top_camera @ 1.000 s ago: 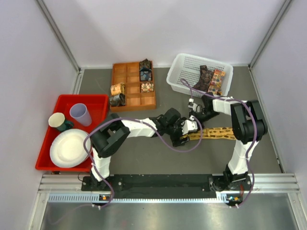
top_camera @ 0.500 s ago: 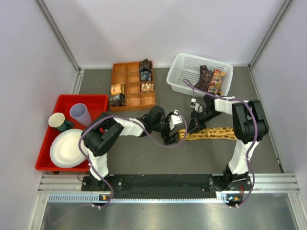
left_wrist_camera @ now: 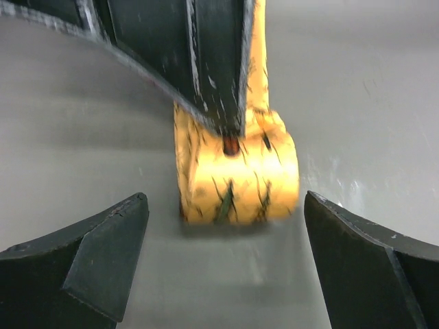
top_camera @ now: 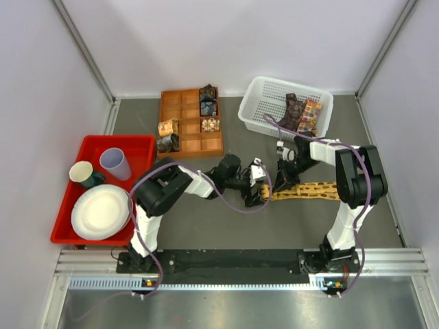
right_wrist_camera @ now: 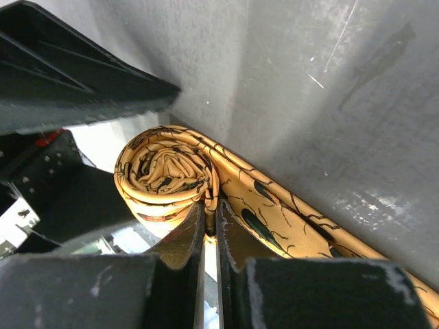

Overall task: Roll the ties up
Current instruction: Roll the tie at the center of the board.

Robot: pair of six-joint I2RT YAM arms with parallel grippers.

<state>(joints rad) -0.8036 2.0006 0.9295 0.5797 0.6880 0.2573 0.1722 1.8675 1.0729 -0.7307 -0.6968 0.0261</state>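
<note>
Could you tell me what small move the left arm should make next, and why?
Probably close the open left gripper on the rolled yellow tie, which lies between its fingertips; the right gripper pinches it, and the remaining strip lies unrolled.

Seen from above, the tie (top_camera: 310,190) shows only as a flat strip. Its rolled end is hidden under the left hand (top_camera: 255,192) and right hand (top_camera: 280,179), and contact cannot be judged there. The left wrist view is blurred, and a dark finger (left_wrist_camera: 206,62) covers the roll's top. In the right wrist view the strip runs off the bottom right corner. The ties (top_camera: 296,113) in the basket (top_camera: 254,103) are too small to count.
</note>
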